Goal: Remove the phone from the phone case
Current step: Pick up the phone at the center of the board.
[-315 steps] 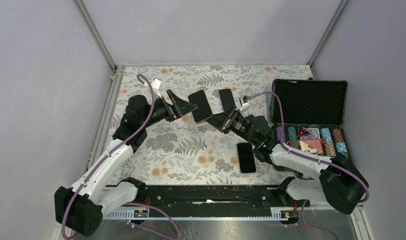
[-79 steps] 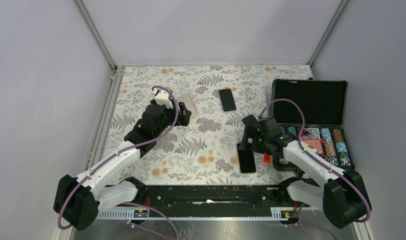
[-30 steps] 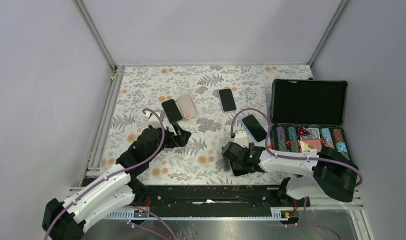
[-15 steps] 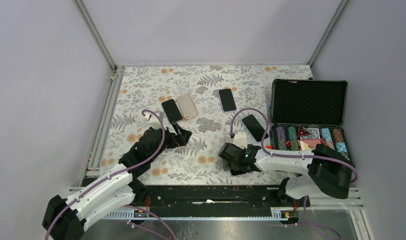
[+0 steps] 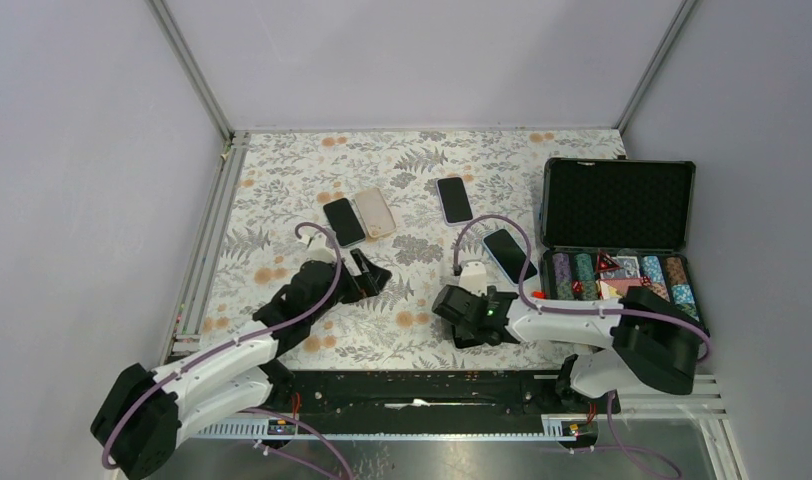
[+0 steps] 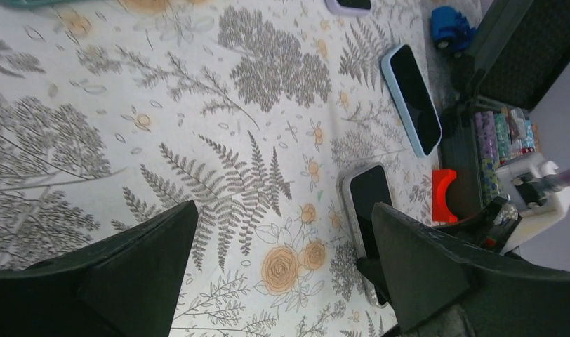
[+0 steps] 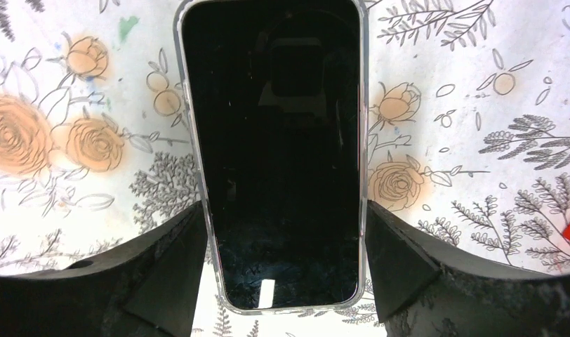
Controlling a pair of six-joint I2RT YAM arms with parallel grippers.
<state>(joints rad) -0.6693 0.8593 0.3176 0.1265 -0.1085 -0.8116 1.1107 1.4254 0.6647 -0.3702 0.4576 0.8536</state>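
The phone, black-screened and in a clear phone case, lies flat on the flowered table. My right gripper straddles its near end, one finger against each long edge of the case, shut on it. In the top view the right gripper covers the phone. The left wrist view shows the same phone with a right finger over its near end. My left gripper hovers open left of it, nothing between its fingers.
A bare black phone and a beige case lie side by side at the back left. Another phone and a blue-cased phone lie farther back. An open black chip case stands at the right, a red piece beside it.
The right gripper's jaws have widened and are now on the phone's long edges, and it has shifted slightly left. The left gripper has come down lower, still open.
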